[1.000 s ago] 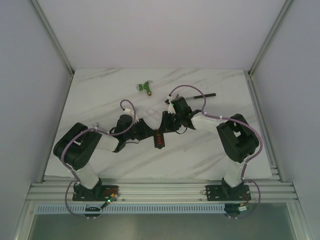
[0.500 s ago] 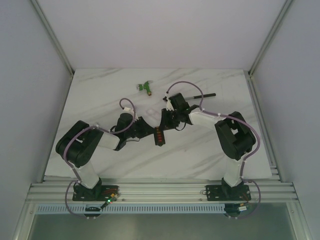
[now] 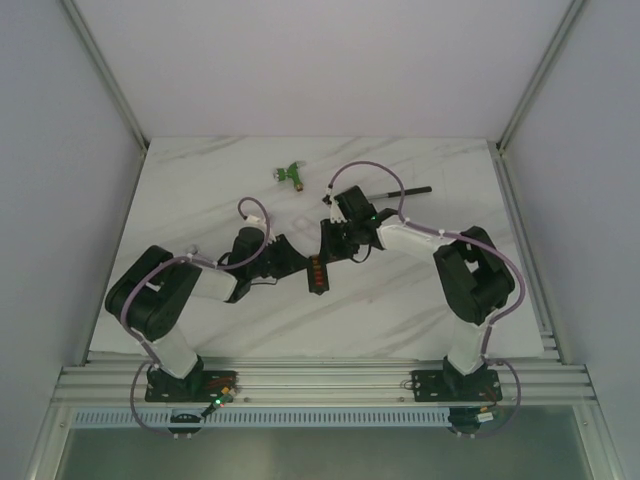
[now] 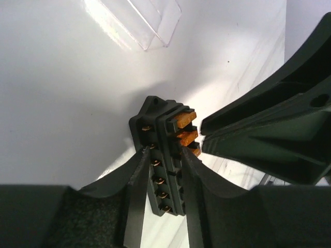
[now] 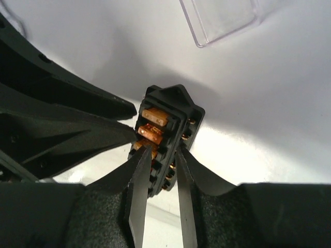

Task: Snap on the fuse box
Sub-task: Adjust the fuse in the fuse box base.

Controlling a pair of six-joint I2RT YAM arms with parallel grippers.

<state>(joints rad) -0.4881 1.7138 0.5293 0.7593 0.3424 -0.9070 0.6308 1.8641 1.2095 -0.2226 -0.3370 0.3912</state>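
Note:
The fuse box [image 3: 316, 273] is a small black block with a row of orange fuses, near the middle of the marble table [image 3: 200, 180]. My left gripper [image 3: 300, 264] reaches it from the left and my right gripper [image 3: 330, 252] from the far right. In the left wrist view, the left gripper [image 4: 162, 155] is partly open at the fuse box [image 4: 158, 116] along its long sides. In the right wrist view, the right gripper [image 5: 163, 152] is shut on the same box [image 5: 173, 106], one finger over the fuses. The clear lid [image 4: 139, 18] lies flat beyond the box, also in the right wrist view [image 5: 222, 18].
A small green object [image 3: 291, 176] lies at the far middle of the table. A dark slim tool [image 3: 402, 190] lies at the far right, behind the right arm. The two grippers sit close together, nearly touching, over the box.
My right gripper has shifted a little left and away. The fuse box has moved slightly with it. The left arm has barely moved.

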